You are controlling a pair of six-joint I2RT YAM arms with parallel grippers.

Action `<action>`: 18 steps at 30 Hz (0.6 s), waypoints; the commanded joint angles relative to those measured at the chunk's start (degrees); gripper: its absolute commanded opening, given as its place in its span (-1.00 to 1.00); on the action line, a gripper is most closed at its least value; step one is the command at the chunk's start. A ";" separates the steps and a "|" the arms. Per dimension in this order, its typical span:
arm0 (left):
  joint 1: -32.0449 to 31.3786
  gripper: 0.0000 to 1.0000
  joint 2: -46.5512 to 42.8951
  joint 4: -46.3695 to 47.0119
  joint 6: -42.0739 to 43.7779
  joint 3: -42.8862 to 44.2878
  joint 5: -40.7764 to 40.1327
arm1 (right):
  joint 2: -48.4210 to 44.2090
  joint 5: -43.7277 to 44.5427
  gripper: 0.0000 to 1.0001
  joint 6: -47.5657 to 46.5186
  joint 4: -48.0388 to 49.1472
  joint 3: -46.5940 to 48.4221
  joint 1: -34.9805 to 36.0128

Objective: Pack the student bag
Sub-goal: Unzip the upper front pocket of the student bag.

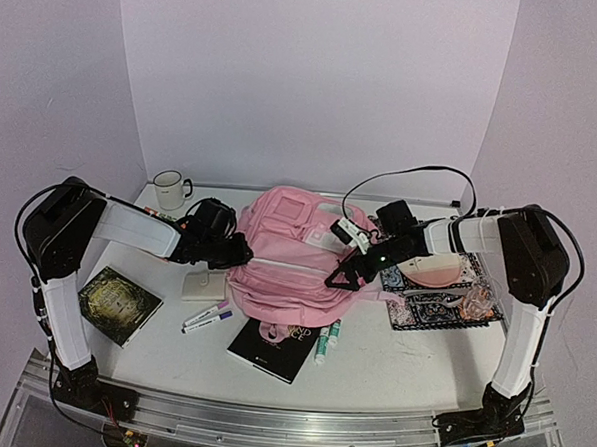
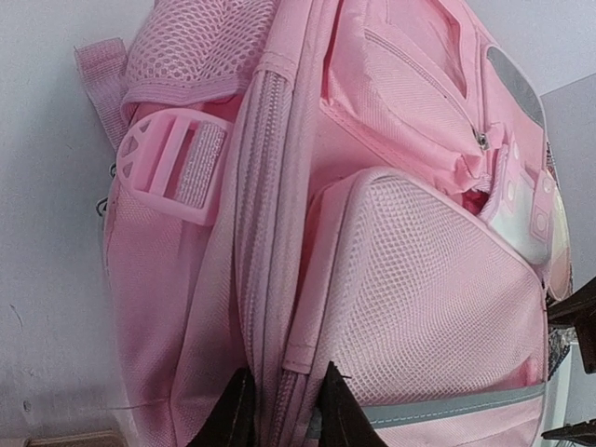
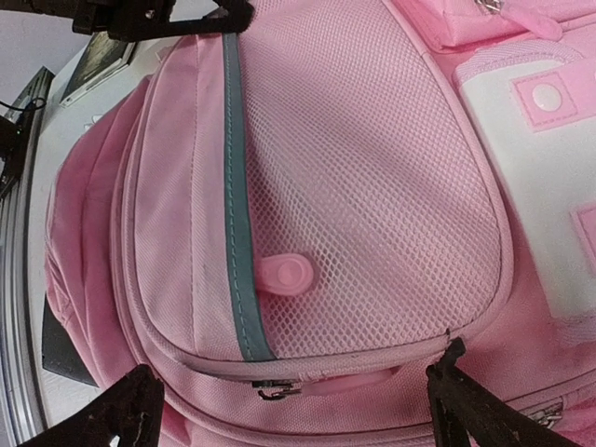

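Student bag sits centre frame, zips look shut. My left gripper is clenched on its side zip seam. My right gripper gapes wide over the mesh pocket. Notebook and markers lie outside, lower centre, so I'd say packing has barely begun.

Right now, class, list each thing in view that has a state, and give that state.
student bag: lying flat, front pocket looks zipped shut
left gripper: shut on the student bag's side seam
right gripper: open above the front pocket
mug: upright
black notebook: closed
markers: capped
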 commanded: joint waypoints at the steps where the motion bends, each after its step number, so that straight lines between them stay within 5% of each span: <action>1: -0.14 -0.99 1.39 1.38 -1.43 2.29 -0.71 | -1.50 -5.08 0.89 1.03 -4.39 -1.85 0.99; 18: -0.15 -1.00 1.57 1.42 -3.01 2.66 -4.09 | -8.36 -11.30 -0.11 -0.06 -8.40 -4.76 2.22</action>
